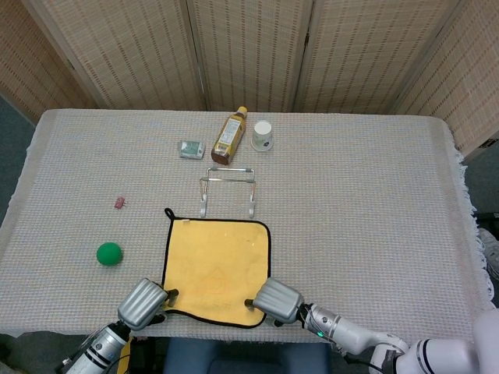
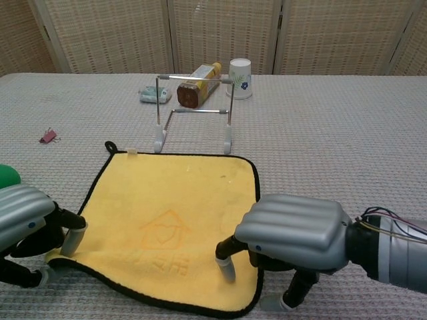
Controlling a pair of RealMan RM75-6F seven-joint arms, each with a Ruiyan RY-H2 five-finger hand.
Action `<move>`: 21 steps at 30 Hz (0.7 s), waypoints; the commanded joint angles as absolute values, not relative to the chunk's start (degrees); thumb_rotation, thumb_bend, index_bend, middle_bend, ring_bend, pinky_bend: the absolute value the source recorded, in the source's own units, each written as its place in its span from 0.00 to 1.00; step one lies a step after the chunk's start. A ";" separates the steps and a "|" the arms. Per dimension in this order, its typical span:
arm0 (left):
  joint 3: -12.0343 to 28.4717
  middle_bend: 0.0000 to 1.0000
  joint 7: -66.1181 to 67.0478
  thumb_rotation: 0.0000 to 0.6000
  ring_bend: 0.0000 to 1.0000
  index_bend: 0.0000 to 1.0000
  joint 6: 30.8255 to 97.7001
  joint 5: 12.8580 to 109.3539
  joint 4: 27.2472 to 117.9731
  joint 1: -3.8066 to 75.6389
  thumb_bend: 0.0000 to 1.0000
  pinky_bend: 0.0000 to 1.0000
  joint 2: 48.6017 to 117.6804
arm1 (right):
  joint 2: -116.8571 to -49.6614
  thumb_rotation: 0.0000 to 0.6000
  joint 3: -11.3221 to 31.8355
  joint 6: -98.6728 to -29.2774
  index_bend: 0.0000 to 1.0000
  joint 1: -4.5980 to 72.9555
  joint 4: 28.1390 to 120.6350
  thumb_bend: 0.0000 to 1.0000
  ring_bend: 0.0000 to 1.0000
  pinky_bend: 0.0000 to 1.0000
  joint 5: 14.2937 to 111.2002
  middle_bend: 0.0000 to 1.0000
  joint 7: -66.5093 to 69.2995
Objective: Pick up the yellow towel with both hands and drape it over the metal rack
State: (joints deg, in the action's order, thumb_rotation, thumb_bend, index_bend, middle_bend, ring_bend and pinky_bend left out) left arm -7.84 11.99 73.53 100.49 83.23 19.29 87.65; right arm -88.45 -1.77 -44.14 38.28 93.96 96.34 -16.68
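The yellow towel (image 1: 217, 267) (image 2: 175, 220) lies flat near the table's front edge, a black loop at its far left corner. Just beyond it the metal rack (image 1: 227, 187) (image 2: 193, 113) stands upright with nothing on it. My left hand (image 1: 144, 303) (image 2: 23, 219) pinches the towel's near left corner, whose edge is slightly raised. My right hand (image 1: 276, 300) (image 2: 293, 233) hovers over the near right corner. One of its fingertips (image 2: 227, 270) presses on the cloth and its thumb sits just outside the edge, still apart.
Behind the rack are a lying amber bottle (image 1: 228, 136) (image 2: 197, 81), a white paper cup (image 1: 263, 135) (image 2: 239, 78) and a small packet (image 1: 191, 149). A pink clip (image 1: 119, 202) and a green ball (image 1: 109, 253) lie to the left of the towel.
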 commanded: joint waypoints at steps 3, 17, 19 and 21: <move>-7.84 1.00 11.86 1.00 0.84 0.69 73.84 100.61 83.17 19.17 0.45 0.94 87.61 | -89.58 1.00 -1.62 -45.03 0.45 38.82 93.42 0.30 0.96 1.00 96.05 0.95 -17.15; -7.37 1.00 8.42 1.00 0.84 0.70 78.03 103.19 83.44 19.01 0.45 0.94 86.49 | -91.81 1.00 -1.16 -51.21 0.70 38.77 91.75 0.53 0.99 1.00 96.87 0.97 -14.88; -6.74 1.00 7.53 1.00 0.84 0.70 78.77 104.01 84.06 19.68 0.45 0.94 85.67 | -91.51 1.00 -0.65 -53.37 0.73 38.49 91.98 0.54 0.99 1.00 97.38 0.98 -13.89; -5.83 1.00 6.82 1.00 0.84 0.70 79.44 104.53 84.76 20.40 0.45 0.94 84.88 | -91.01 1.00 -0.02 -55.19 0.76 38.25 92.29 0.55 0.99 1.00 97.64 0.98 -13.23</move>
